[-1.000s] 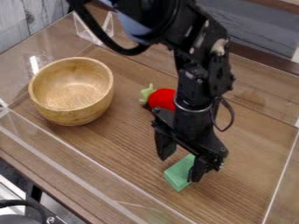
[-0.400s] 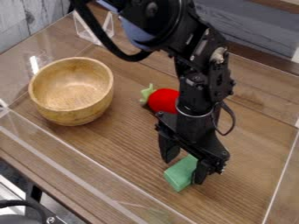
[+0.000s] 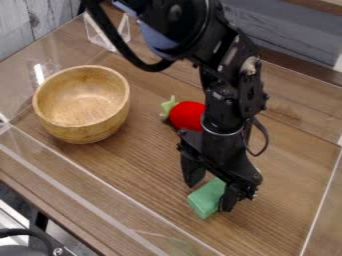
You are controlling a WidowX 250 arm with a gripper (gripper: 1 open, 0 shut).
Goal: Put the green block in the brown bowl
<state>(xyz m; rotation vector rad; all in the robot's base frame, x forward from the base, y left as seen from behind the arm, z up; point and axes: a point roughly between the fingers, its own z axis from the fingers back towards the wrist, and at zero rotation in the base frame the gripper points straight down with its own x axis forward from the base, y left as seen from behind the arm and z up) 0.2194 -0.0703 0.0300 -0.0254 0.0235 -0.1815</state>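
One green block seen on table, directly under gripper, between spread jaws; not clamped, jaws wide. One brown bowl seen well left of gripper, apart. One red strawberry toy seen just behind arm.

The green block near the front is light mint green. The brown bowl at left is pale tan wood with fine grain. A red toy has a green leaf. The arm and gripper are black. The table is brown woodgrain.
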